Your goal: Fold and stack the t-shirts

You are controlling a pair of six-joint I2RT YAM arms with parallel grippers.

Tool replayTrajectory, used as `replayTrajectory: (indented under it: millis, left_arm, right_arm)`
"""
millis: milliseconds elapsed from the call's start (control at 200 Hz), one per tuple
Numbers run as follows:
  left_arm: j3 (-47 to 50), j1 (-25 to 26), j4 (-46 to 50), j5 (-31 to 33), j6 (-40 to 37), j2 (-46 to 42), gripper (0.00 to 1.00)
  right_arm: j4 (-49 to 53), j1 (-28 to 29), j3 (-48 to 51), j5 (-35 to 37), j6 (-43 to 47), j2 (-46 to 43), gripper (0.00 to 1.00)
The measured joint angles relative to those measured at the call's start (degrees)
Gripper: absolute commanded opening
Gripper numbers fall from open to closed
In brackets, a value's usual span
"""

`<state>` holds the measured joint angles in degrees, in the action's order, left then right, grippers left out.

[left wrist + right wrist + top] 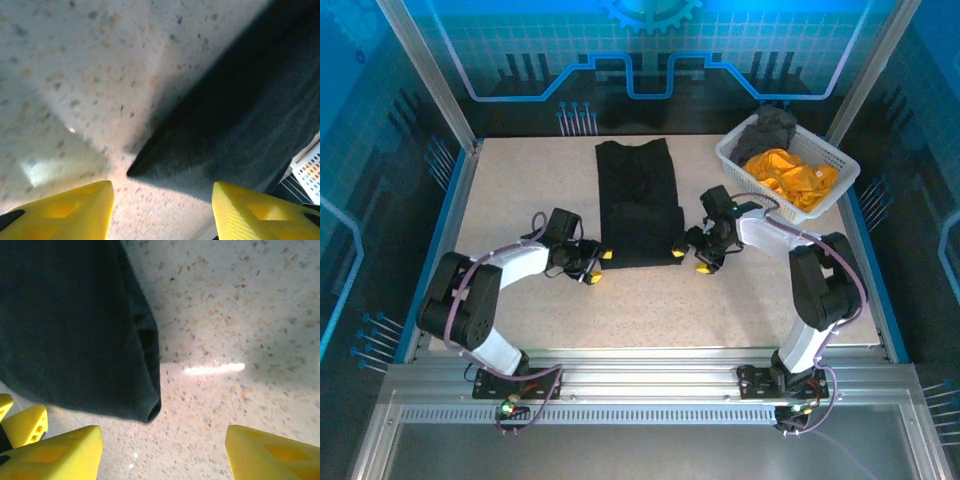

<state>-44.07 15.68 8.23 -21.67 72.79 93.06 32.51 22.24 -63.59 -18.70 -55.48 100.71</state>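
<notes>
Top external: black t-shirt (638, 205), matte, folded into a long rectangle mid speckled table (520, 190). At its near corners left gripper (598, 267), right gripper (690, 259), jaws apart, empty. Crumpled orange t-shirt (792, 175), grey t-shirt (765, 132) in lattice basket (834, 199).

The top external camera looks down from above the near edge over the whole table (520, 190). Both wrist cameras hang close above the near corners of the black t-shirt (638, 205), also seen from overhead.
</notes>
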Motion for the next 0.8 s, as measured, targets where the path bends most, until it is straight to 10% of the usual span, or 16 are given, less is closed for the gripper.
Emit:
replayTrajectory:
  millis: [155, 380, 800]
  left_arm:
    - [-2.0, 0.0, -0.5, -0.7, 1.9, 3.4, 0.46]
    - [-3.0, 0.3, -3.1, -1.4, 2.5, 6.2, 0.00]
    - [12.5, 3.5, -5.9, -2.4, 3.3, -13.9, 0.00]
  right_arm:
    - [-4.7, 0.1, -2.9, -0.9, -2.2, 6.4, 0.46]
    - [-6.9, 0.9, -9.3, -0.8, -3.8, 12.2, 0.00]
    - [1.7, 7.0, -2.3, 1.5, -2.6, -5.7, 0.00]
